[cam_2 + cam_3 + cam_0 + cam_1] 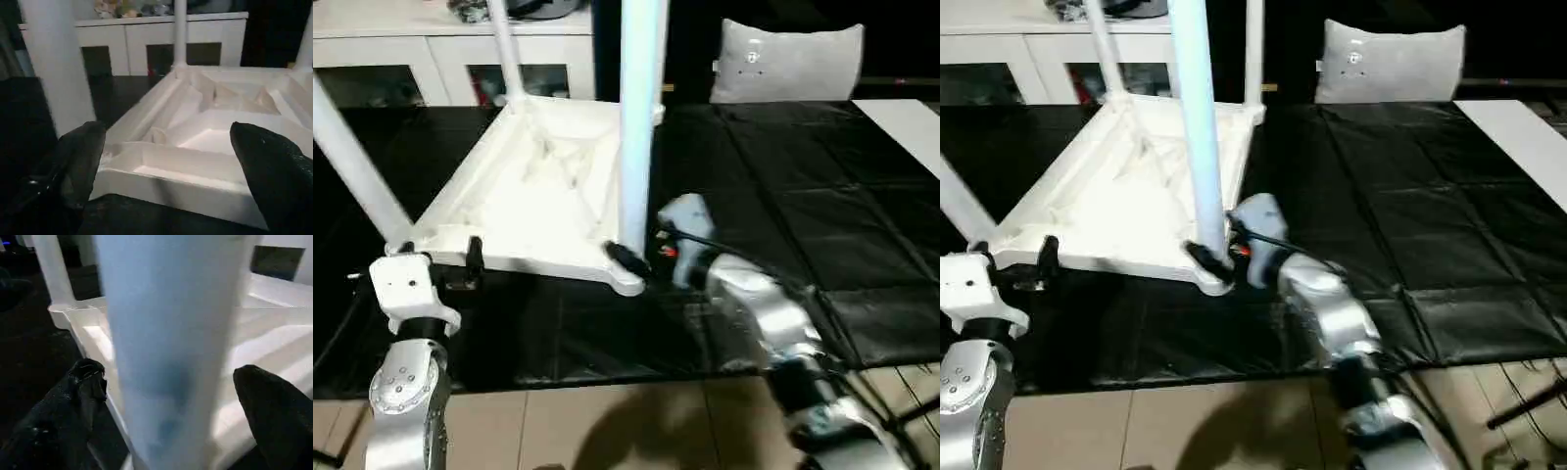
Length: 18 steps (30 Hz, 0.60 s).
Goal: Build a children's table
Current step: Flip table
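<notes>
Our right gripper [166, 401] is nearest the lens: its two black fingers [80, 382] stand wide apart with the near-corner leg [166, 333] between them, not clamped on it. From the head views the fingers straddle the base of that leg, right where it enters the corner socket. We judge we're lined up low on purpose, so a squeeze there steadies the joint rather than levering the leg's long free end.

Our left gripper [171, 161] also has its fingers spread, nothing held. Between those fingers sits the near rim of the children's table [543, 186], just beyond the tips; one leg stands outside the finger [80, 156] on the side away from the tabletop, at the corner. We can't tell from the wrist view whether the tips touch the rim.

Table lies upside down on the black mat [783, 196], ribbed underside up, so sockets face up and legs drop in from above. Four legs rise from the corners; three show clearly in the left eye view, the fourth at the far corner in the right eye view. Whether all are fully seated we can't tell.

Our read: the build is late-stage, with both hands bracing opposite near corners for a press or a flip. Risk: the top skating on the mat if only one side closes.

White cabinet [431, 49] and grey cushion [788, 64] sit well beyond the fingers.
</notes>
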{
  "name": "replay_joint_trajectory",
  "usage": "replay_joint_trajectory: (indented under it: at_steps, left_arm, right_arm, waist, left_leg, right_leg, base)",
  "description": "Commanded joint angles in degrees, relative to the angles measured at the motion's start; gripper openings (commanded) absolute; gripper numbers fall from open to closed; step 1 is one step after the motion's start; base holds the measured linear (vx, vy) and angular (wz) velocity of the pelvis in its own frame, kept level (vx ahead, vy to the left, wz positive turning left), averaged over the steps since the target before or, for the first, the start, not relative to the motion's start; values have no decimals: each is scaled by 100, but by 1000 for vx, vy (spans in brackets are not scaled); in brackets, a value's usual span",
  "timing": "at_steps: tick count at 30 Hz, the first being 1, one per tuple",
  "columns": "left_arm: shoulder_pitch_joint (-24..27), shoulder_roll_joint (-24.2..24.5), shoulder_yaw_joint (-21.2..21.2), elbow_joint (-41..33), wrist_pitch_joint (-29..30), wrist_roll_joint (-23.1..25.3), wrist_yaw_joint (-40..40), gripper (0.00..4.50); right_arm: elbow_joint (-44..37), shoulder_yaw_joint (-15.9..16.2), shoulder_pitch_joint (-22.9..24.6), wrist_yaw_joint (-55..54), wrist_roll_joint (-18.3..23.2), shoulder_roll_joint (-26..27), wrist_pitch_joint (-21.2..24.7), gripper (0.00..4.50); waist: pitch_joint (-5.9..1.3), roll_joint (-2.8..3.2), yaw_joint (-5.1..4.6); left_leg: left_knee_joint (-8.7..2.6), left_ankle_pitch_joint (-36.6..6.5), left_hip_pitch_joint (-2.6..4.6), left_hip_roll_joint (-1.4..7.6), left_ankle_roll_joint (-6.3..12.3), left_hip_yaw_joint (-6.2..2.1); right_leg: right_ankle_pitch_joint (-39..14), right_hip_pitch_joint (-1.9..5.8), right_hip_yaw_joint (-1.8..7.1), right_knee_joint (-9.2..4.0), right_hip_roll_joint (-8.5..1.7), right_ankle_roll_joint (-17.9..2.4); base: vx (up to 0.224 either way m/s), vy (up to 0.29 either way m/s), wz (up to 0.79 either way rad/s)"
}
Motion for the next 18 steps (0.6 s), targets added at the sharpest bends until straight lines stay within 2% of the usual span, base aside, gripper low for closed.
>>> replay_joint_trajectory:
  at_steps: [1, 4, 6, 8, 9, 11, 13, 17, 18]
  left_arm:
    - [-15, -3, 44, 3, -16, 56, 99, 449]
    - [-21, 43, 42, 68, -1, 91, 155, 449]
    - [-128, 114, 65, 207, -43, 151, 240, 449]
    - [-150, 137, 68, 234, -102, 185, 262, 449]
    - [-171, 167, 71, 250, -100, 188, 250, 449]
    - [-210, 324, 69, 294, -45, 64, 24, 449]
    - [-207, 369, 65, 297, -32, 17, -59, 449]
    - [-220, 768, -165, 350, 180, -18, -649, 449]
    - [-232, 807, -184, 361, 236, -87, -764, 449]
  right_arm:
    - [45, -99, -108, 133, 131, 16, -119, 450]
    - [271, -196, -263, 11, 92, 89, -246, 450]
    - [766, -370, -477, -512, -104, 124, -407, 450]
    - [894, -453, -531, -720, -140, 130, -407, 450]
    - [951, -528, -533, -906, -181, 89, -462, 450]
    - [572, -809, -244, -948, -14, -123, -392, 450]
    - [411, -874, -141, -934, 34, -175, -350, 450]
    - [-611, -1171, 618, -783, 185, -605, -80, 450]
    - [-790, -1224, 760, -770, 198, -694, -17, 450]
  waist:
    - [-339, 46, 3]
    - [-327, 61, 9]
    - [-314, 56, -7]
    - [-317, 64, -1]
    - [-309, 28, -12]
    - [-326, 30, 16]
    - [-330, 35, 34]
    - [-345, 19, 131]
    - [-339, 29, 128]
  left_leg:
    - [-423, -1232, -5, 141, 219, -12]
    - [-442, -1356, -11, 142, 183, -25]
    - [-452, -1443, -5, 131, 121, -23]
    - [-445, -1504, 31, 118, 76, -20]
    - [-455, -1523, 17, 121, 62, -22]
    - [-447, -1493, 39, 121, 57, -22]
    - [-445, -1430, 46, 126, 66, -19]
    - [-425, -1220, 54, 118, 125, -1]
    - [-435, -1219, 28, 104, 120, -2]
  right_leg:
    - [-1286, 316, 278, -308, -276, -894]
    - [-1509, 323, 276, -326, -289, -808]
    - [-1696, 312, 277, -346, -292, -770]
    - [-1821, 298, 275, -365, -285, -743]
    - [-1811, 310, 280, -357, -288, -743]
    - [-1758, 305, 289, -343, -284, -707]
    - [-1618, 301, 294, -327, -271, -694]
    - [-1306, 309, 310, -291, -251, -647]
    - [-1310, 323, 308, -280, -256, -686]
  base:
    - [0, 0, 0]
    - [0, 0, 0]
    - [0, 0, 0]
    - [0, 0, 0]
    - [0, 0, 0]
    - [0, 0, 0]
    - [0, 0, 0]
    - [0, 0, 0]
    - [0, 0, 0]
